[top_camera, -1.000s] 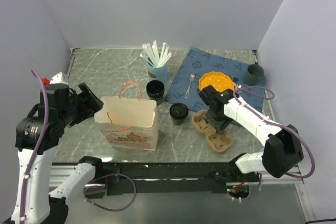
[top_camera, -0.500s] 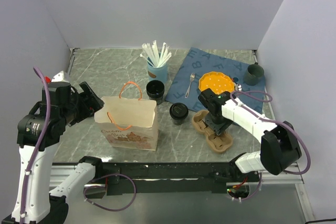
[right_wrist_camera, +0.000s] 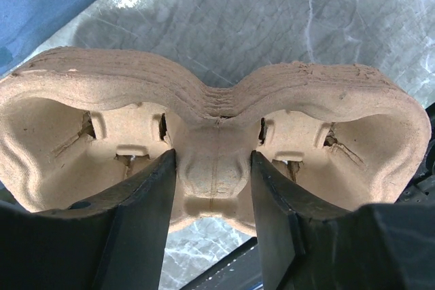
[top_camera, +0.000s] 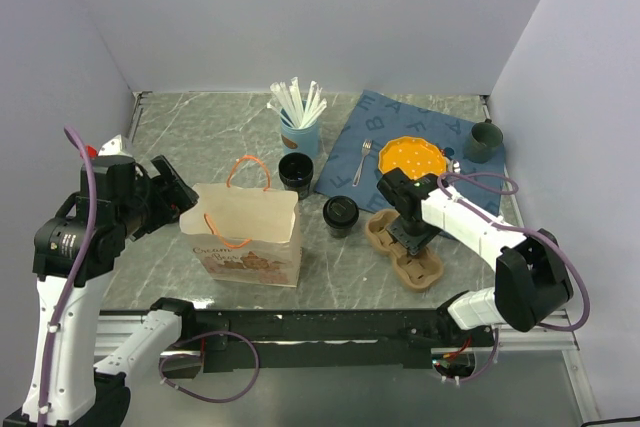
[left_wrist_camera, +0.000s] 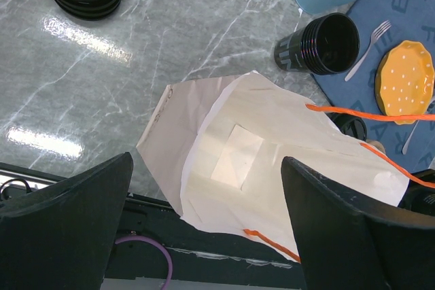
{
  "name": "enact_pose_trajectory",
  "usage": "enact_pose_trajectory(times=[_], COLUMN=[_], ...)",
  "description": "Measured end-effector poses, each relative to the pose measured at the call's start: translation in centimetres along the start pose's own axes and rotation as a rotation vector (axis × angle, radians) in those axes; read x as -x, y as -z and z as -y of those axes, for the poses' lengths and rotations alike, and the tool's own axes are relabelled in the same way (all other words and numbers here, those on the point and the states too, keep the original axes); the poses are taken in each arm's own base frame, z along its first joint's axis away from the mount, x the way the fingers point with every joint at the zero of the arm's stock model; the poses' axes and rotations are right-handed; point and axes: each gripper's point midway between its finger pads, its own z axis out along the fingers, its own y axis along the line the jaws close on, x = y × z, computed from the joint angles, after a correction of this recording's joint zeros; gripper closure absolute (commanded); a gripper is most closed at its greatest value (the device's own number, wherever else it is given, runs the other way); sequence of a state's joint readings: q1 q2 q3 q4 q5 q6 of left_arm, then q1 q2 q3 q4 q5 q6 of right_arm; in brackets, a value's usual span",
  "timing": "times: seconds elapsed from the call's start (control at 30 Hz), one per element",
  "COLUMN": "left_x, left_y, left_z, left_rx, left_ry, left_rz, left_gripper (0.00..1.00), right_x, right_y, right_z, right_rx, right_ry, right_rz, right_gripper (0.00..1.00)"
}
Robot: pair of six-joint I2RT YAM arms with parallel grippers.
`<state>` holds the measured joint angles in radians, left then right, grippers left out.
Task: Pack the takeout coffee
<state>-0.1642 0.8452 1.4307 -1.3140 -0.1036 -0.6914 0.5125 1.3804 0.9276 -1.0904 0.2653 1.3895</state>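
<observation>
The takeout coffee (top_camera: 340, 213), a small black cup with a black lid, stands mid-table just right of the paper bag (top_camera: 245, 232); its lid peeks past the bag's rim (left_wrist_camera: 350, 124) in the left wrist view. A moulded brown cup carrier (top_camera: 421, 269) lies to the coffee's right. My right gripper (top_camera: 405, 237) is down on it, the fingers pressed on both sides of its centre ridge (right_wrist_camera: 213, 161). Beside the bag's left end, my left gripper (top_camera: 175, 197) is open and looks down into the bag's mouth (left_wrist_camera: 206, 168), holding nothing.
A lidless black cup (top_camera: 296, 169) stands behind the bag, with a light-blue straw cup (top_camera: 301, 134) behind that. A blue cloth (top_camera: 400, 122) carries a fork (top_camera: 362, 160) and an orange plate (top_camera: 412, 157). A grey-green mug (top_camera: 484, 141) is at far right.
The right gripper has shifted slightly left over the carrier and its fingers have narrowed onto the centre ridge. The left arm and the coffee have stayed put.
</observation>
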Motion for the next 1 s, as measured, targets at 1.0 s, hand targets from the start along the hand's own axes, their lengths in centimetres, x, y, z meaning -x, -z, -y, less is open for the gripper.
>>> enact_pose_trajectory(times=[1.0], left_x=[-0.26], left_y=[0.43], left_z=[-0.25], left_rx=[-0.001], left_ry=[0.001], left_rz=[0.001], left_gripper=[0.03], right_x=[0.42], right_y=[0.79], right_z=[0.65], right_rx=[0.017], right_ry=[0.053], right_rz=[0.014], right_gripper=[0.54])
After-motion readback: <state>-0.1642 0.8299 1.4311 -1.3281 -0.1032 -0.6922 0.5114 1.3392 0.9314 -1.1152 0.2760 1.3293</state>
